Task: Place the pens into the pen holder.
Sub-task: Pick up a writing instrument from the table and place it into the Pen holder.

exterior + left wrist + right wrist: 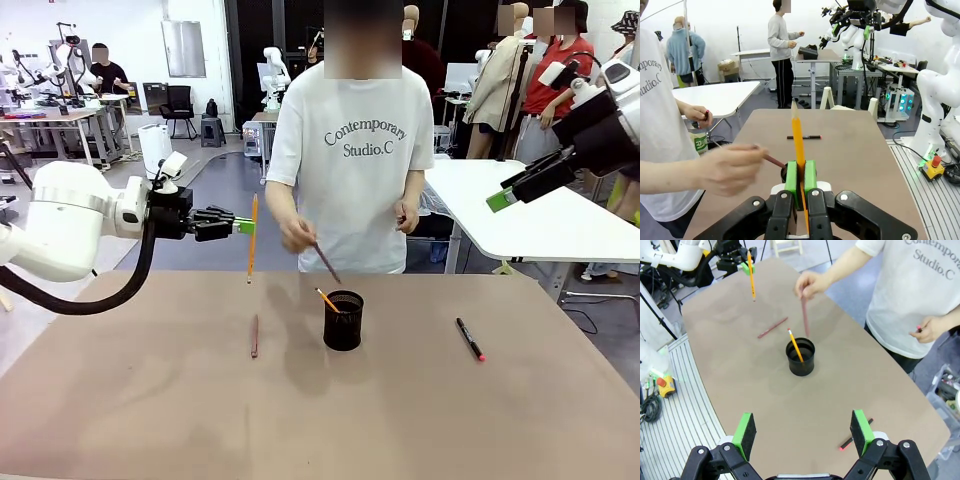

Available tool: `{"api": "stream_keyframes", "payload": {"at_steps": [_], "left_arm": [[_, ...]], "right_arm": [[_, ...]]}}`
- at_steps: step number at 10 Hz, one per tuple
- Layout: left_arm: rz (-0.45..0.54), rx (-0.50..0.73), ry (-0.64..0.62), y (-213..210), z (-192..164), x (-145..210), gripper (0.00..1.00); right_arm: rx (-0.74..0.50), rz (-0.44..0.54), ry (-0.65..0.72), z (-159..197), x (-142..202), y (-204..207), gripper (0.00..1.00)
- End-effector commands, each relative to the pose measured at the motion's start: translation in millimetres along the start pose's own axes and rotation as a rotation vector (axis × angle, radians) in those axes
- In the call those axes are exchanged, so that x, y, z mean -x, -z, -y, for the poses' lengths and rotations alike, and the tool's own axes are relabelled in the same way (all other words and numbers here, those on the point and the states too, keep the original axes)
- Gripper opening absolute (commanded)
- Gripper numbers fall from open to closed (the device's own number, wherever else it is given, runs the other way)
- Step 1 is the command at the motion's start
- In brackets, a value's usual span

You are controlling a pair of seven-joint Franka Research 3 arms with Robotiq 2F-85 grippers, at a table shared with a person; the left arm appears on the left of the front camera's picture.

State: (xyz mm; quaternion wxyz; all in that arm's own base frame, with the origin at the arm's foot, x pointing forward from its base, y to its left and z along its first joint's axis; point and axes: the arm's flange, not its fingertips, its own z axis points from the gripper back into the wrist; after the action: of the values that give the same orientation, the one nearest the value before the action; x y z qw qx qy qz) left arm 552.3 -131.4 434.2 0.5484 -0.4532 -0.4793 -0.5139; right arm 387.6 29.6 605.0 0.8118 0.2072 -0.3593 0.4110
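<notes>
Pen holder (343,322) stands mid worktop (150,400), a person's hand (297,233) busy above it. Left claw (243,227), clamped on the upright yellow pencil (251,260), should wait, then lower it tip-up inside; right claw (500,197) hangs wide open, empty.

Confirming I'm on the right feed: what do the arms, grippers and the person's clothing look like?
The left arm and right arm are glossy white; a thick black hose loops under the left. The left gripper and right gripper are black, with green-tipped fingers. The person's T-shirt is white, short-sleeved, printed Contemporary Studio.C.
</notes>
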Motion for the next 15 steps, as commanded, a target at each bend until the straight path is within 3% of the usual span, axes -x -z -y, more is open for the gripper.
{"api": "stream_keyframes", "payload": {"at_steps": [1,15], "left_arm": [[0.005,0.006,0.004,-0.7,-0.7,-2.4,0.00],[0.005,0.006,0.004,-0.7,-0.7,-2.4,0.00]], "right_arm": [[-0.006,0.009,0.001,0.2,-0.9,0.3,1.00],[-0.006,0.009,0.001,0.2,-0.9,0.3,1.00]]}}
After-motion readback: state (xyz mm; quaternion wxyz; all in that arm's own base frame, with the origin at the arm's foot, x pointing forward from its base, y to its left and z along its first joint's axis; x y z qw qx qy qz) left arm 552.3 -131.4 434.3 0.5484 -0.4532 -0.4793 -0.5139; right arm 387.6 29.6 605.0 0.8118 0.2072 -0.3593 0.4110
